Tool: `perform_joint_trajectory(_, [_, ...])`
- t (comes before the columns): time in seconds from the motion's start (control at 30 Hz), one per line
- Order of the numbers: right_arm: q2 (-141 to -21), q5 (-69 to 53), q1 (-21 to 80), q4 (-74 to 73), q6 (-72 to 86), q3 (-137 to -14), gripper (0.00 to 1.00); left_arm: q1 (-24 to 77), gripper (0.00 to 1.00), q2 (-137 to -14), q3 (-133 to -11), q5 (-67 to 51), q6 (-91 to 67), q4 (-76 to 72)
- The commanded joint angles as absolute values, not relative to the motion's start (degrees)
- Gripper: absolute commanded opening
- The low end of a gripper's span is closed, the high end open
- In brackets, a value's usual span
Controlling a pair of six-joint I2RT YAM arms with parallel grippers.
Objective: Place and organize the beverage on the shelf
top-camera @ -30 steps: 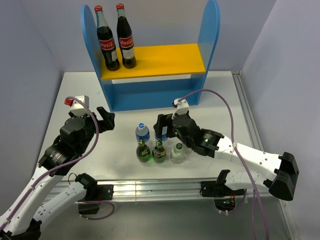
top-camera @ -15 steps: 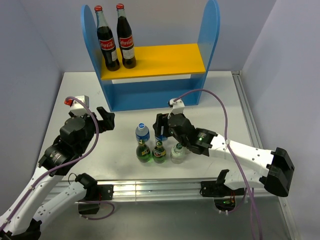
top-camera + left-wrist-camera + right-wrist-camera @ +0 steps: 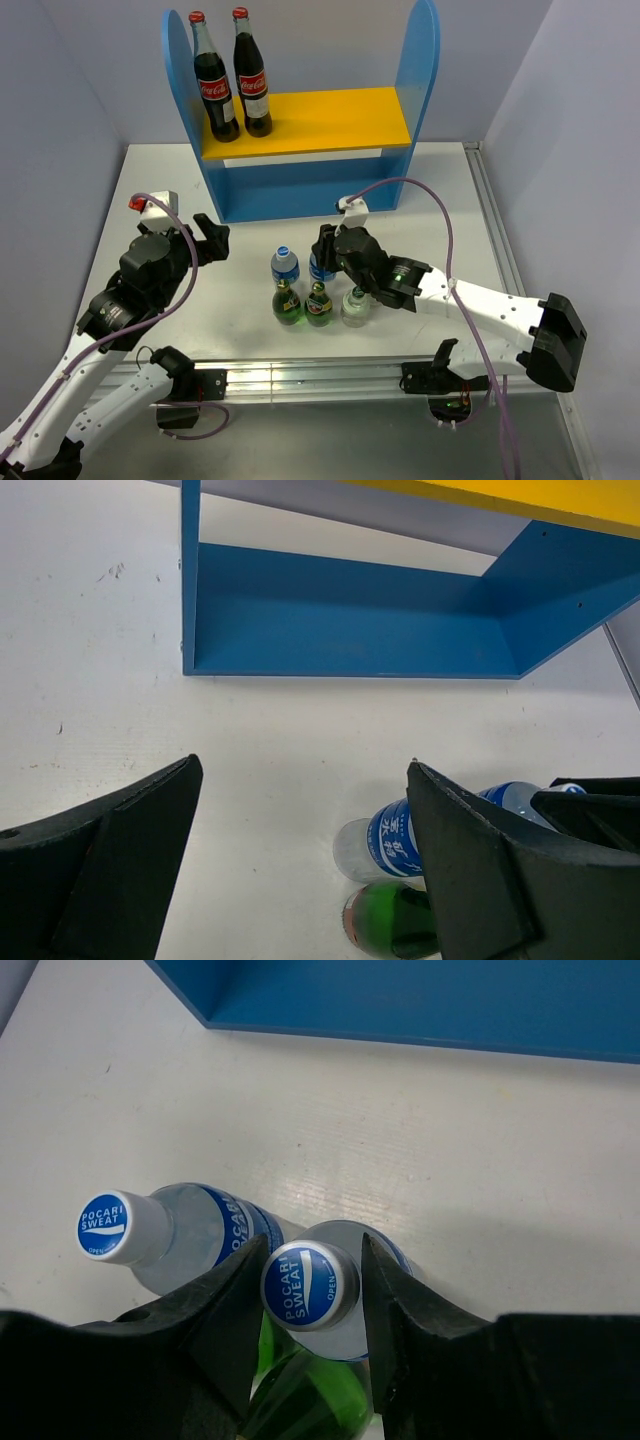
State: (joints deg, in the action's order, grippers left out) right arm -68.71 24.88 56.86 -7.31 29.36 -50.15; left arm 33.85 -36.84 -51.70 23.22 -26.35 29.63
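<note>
Just beyond the green bottles [image 3: 289,306], the right gripper [image 3: 315,1242] is clamping a Pocari Sweat bottle [image 3: 310,1285] at its stiff cap, probably firmer than the thin, slippery body, while the left gripper [image 3: 302,768] is hanging with jaws apart.

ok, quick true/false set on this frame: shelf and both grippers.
1. Two colas stand on the yellow board. True.
2. Left gripper holds a cola. False: it is open and holds nothing.
3. Right gripper grips a blue-capped bottle at the cap. True.
4. Bottles sit on the shelf's base. False: none there.
</note>
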Motion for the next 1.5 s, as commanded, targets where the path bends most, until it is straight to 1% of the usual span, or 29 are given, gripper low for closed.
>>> perform_joint_trajectory(0.0, [-69.26,26.28,57.22,-5.63,29.44,-49.31,0.42,34.10,0.90,-36.21,-51.33,22.68,-25.31,28.21])
perform_joint_trajectory(0.03, [-69.26,26.19,57.13,-5.80,29.36,-49.22,0.39,34.10,0.90,-36.21,-51.24,22.76,-25.31,28.21])
perform_joint_trajectory(0.07, [-69.52,26.45,57.22,-5.80,29.36,-49.39,0.27,34.10,0.90,-36.30,-51.33,22.68,-25.31,28.13])
perform_joint_trajectory(0.1, [-69.70,26.63,57.13,-6.06,29.27,-49.48,0.17,34.10,0.90,-36.12,-51.33,22.76,-25.31,28.13])
perform_joint_trajectory(0.13, [-69.78,26.89,57.22,-6.59,29.27,-49.74,0.08,34.10,0.90,-36.12,-51.33,22.85,-25.31,28.30])
perform_joint_trajectory(0.17, [-70.13,27.50,57.13,-7.03,29.27,-50.44,0.00,34.10,0.90,-36.21,-51.33,22.76,-25.40,28.30])
perform_joint_trajectory(0.33, [-69.44,29.00,57.22,-9.31,27.25,-53.34,0.00,34.01,0.89,-36.12,-51.42,23.20,-25.40,28.39])
perform_joint_trajectory(0.63, [-68.90,36.99,57.13,-16.60,20.32,-70.03,0.00,34.10,0.89,-36.83,-51.50,23.55,-25.49,28.65])
perform_joint_trajectory(0.8, [-70.22,38.06,55.64,-17.75,16.62,-79.53,0.00,34.10,0.89,-36.74,-51.50,23.73,-25.58,28.74])
perform_joint_trajectory(0.93, [-72.76,38.49,53.53,-19.07,13.80,-86.38,0.00,34.10,0.89,-36.74,-51.50,23.73,-25.58,28.74])
perform_joint_trajectory(1.13, [-78.56,35.86,46.68,-21.88,11.43,-100.53,0.00,34.01,0.89,-37.09,-51.42,23.82,-25.49,28.74])
perform_joint_trajectory(1.23, [-82.51,35.86,43.95,-23.73,9.15,-111.23,0.00,34.10,0.89,-37.18,-51.50,23.82,-25.58,28.83])
perform_joint_trajectory(1.47, [-90.26,35.86,39.29,-26.89,6.24,-127.78,0.00,34.10,0.88,-37.88,-51.33,24.08,-25.49,28.74])
